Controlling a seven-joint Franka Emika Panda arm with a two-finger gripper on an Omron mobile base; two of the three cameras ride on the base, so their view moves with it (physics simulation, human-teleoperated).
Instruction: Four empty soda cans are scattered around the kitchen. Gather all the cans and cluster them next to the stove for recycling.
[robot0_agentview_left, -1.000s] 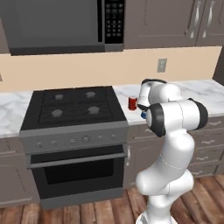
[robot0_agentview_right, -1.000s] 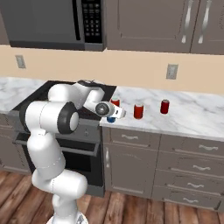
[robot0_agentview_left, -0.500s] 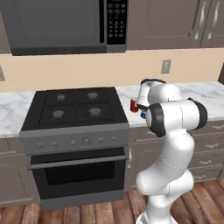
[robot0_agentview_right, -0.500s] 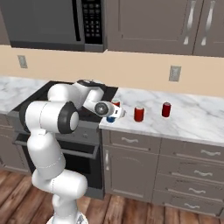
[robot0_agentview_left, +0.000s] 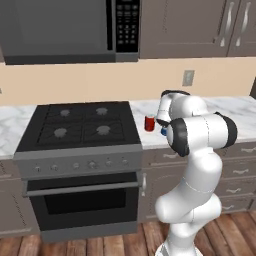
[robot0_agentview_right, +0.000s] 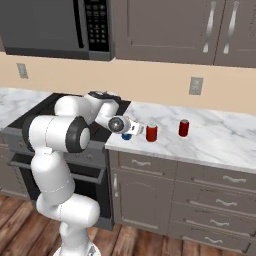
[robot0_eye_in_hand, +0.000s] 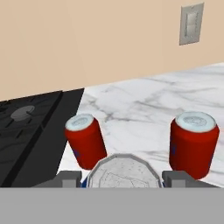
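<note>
Little has shifted over the last second: the whole scene slides a touch in both base views, so the base looks to be creeping, while the arm keeps the same reach over the counter edge right of the stove (robot0_agentview_left: 75, 145).

The gripper (robot0_eye_in_hand: 123, 180) is clamped on a can (robot0_eye_in_hand: 122, 171) whose silvery top sits between the fingers (robot0_eye_in_hand: 70, 178) in the hand view. A sliver of blue under the hand in the right base view suggests its body is blue, not red.

Two red cans stand ahead on the marble counter (robot0_agentview_right: 220, 142) — the farther red can just beside the stove's black top, the nearer red can near it but apart.

My reading: this is the delivery of a third can to the cluster. Whether its base already rests on the counter I cannot tell. The next move calls for settling it upright just short of the farther red can without nudging it, opening the fingers, then drawing straight back — a fourth can waits farther right on the counter.
</note>
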